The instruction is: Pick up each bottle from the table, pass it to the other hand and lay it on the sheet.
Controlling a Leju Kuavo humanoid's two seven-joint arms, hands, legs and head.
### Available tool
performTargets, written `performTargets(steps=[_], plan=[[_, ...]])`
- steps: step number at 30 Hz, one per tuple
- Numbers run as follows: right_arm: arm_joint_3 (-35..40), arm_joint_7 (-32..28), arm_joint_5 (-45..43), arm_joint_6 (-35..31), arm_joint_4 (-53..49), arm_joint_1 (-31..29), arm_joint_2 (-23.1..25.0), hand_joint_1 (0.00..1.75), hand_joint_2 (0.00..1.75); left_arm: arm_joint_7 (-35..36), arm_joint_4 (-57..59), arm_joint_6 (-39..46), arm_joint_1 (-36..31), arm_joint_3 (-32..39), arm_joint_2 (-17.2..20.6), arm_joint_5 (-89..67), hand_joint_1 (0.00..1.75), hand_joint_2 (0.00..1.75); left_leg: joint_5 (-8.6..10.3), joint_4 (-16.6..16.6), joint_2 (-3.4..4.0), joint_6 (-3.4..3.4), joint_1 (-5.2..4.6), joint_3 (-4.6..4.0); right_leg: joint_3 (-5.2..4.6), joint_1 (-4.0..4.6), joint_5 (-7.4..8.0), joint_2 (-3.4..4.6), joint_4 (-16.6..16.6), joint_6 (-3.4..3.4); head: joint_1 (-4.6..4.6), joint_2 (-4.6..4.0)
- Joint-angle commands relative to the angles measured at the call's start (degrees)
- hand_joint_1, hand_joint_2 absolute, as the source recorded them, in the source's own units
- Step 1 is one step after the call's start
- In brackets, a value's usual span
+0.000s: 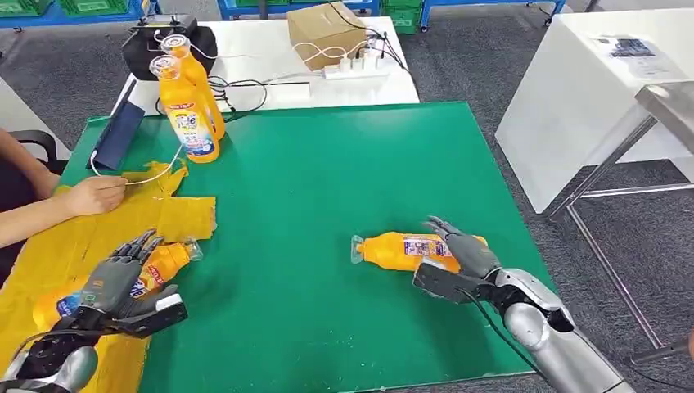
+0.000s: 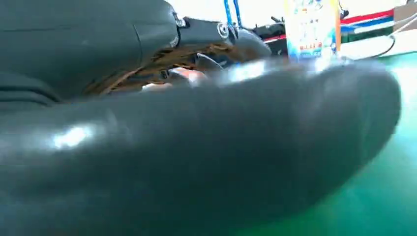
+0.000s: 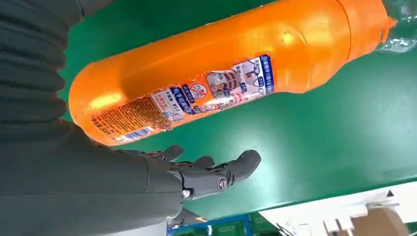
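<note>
Bottles: one orange bottle (image 1: 409, 250) lies on its side on the green mat (image 1: 327, 205), cap end toward the robot's left, its label facing up; the right wrist view shows it (image 3: 231, 69) full-length beside the right hand (image 1: 458, 258), whose fingers (image 3: 216, 174) are spread and reach out alongside the bottle's base with nothing gripped. A second bottle (image 1: 123, 282) lies on the yellow sheet (image 1: 176, 217) under the left hand (image 1: 119, 282), cap pointing toward the mat's middle; the fingers drape over its body, but whether they grip it or merely rest on it I cannot tell, and the left wrist view is blurred by the hand (image 2: 196, 147) itself. Two more bottles (image 1: 190, 102) stand upright together at the far left corner of the mat, both filled with orange liquid. A person's hand (image 1: 94, 195) rests on the sheet's far edge, touching a white cable (image 1: 151, 176). A dark tablet (image 1: 119, 131) leans at the mat's far-left edge. Behind the mat, a white table (image 1: 262, 49) carries a cardboard box (image 1: 323, 33), a power strip (image 1: 356, 67) and a black bag (image 1: 143, 45). Grey carpet (image 1: 458, 74) covers the floor, with another white table (image 1: 573, 90) off to the right.
</note>
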Motion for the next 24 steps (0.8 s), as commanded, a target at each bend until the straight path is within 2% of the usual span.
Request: performTargets(steps=[1, 3, 5, 9, 13, 21, 24], plan=[[5.5, -0.3, 3.5, -2.6, 11.4, -3.4, 3.1, 0.0, 1.75, -10.1, -11.3, -2.6, 9.4, 11.0, -9.2, 14.6, 0.0, 0.0, -0.06, -0.2, 0.23, 0.12, 0.0, 0.34, 0.27, 0.05, 0.03, 0.11, -0.3, -0.11, 0.0, 0.0], [5.7, -0.3, 3.6, -3.1, 11.7, -4.3, 3.2, 0.0, 1.75, -11.9, -15.6, -7.5, 11.0, 13.6, -11.1, 21.3, 0.0, 0.0, -0.09, -0.2, 0.3, 0.14, -0.02, 0.36, 0.27, 0.03, 0.02, 0.15, -0.3, -0.11, 0.0, 0.0], [5.4, 0.2, 3.5, -2.4, 13.5, -6.5, 3.3, 0.0, 1.75, -12.9, -16.9, -15.8, 10.2, 16.9, -13.6, 31.3, 0.0, 0.0, -0.07, -0.1, 0.23, 0.11, -0.01, 0.01, -0.04, 0.03, 0.02, 0.11, -0.1, -0.07, 0.0, 0.0], [7.3, -1.0, 3.6, -1.2, 22.0, -13.9, 4.9, 0.0, 1.75, -14.3, -14.6, -27.9, 7.4, 19.6, -15.2, 43.3, 0.0, 0.0, -0.03, -0.1, 0.25, 0.11, -0.01, -0.07, -0.13, 0.03, 0.06, 0.12, -0.1, -0.09, 0.0, 0.0], [9.5, -2.1, 3.4, -0.1, 27.5, -19.8, 5.6, 0.0, 1.75, -15.0, -12.1, -31.1, 7.0, 20.7, -14.7, 45.9, 0.0, 0.0, -0.03, -0.1, 0.42, 0.11, -0.02, 0.0, -0.13, 0.02, 0.11, 0.28, -0.1, -0.13, 0.02, 0.0], [14.0, -0.7, 5.9, -0.8, 33.5, -24.6, 7.2, 0.0, 1.75, -15.4, -12.3, -32.0, 8.1, 21.8, -15.1, 46.3, 0.0, 0.0, -0.01, -0.1, 0.34, 0.16, -0.02, 0.08, -0.04, 0.02, 0.05, 0.18, -0.1, -0.11, 0.0, 0.0], [16.6, 1.0, 6.9, 2.2, 38.1, -26.9, 7.6, 0.0, 1.75, -15.5, -11.5, -32.4, 7.6, 22.2, -15.5, 46.6, 0.0, 0.0, -0.03, -0.1, 0.36, 0.16, -0.01, 0.07, -0.04, 0.03, 0.05, 0.2, -0.1, -0.11, 0.02, 0.0]])
